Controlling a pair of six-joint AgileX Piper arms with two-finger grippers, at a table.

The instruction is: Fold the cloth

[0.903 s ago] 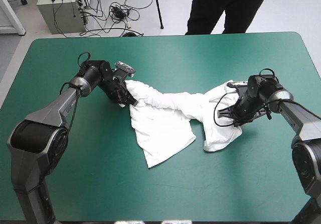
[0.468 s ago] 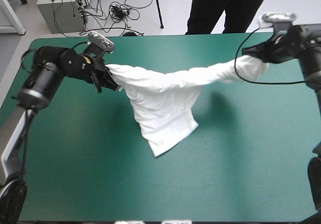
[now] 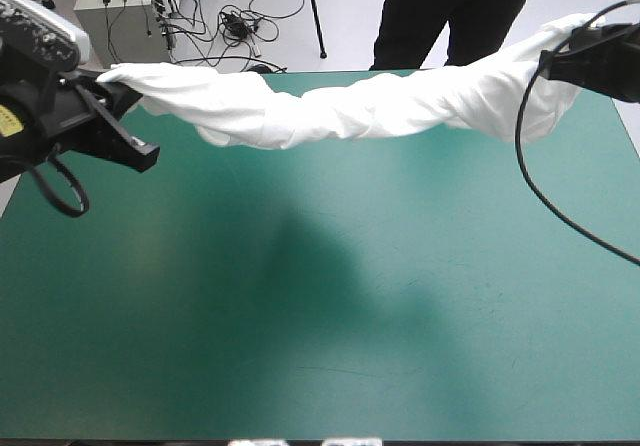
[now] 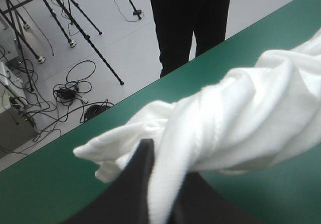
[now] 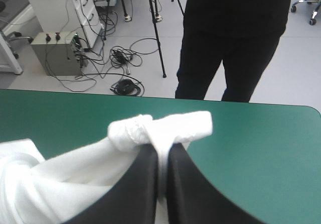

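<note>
— So, where is the T-shirt [image 3: 340, 116] now?

— Up in the air, strung between the two sets of fingers. The left fingers [image 4: 135, 184] are all but closed on one end, with white cloth pinched between them and a loose tuft poking out just ahead of the tips. The right fingers [image 5: 143, 184] are nipped together on the other end, with a thin fold caught between them and a small roll of cloth sitting ahead of them.

— And earlier?

— Earlier it lay crumpled on the worktop [image 3: 320, 306], both pairs of fingers low at its ends. Just before this, the ends were raised and a wide flap hung down from the middle, its tip apparently on the cover. Now both arms have gone higher and farther apart, and that flap no longer hangs. Nothing of the shirt seems to touch the teal-green worktop.

— How does it look?

— Like a thick twisted rope, sagging a little midway between the fingers and fatter toward the right fingers. I can make out no sleeve, collar or hem.

— What does that mean for folding?

— My reading is that the lift and stretch is done, but the shirt is wound up, not opened. No fold exists yet. It would need shaking out or laying flat first, so the task looks to be at an early stage.
</note>
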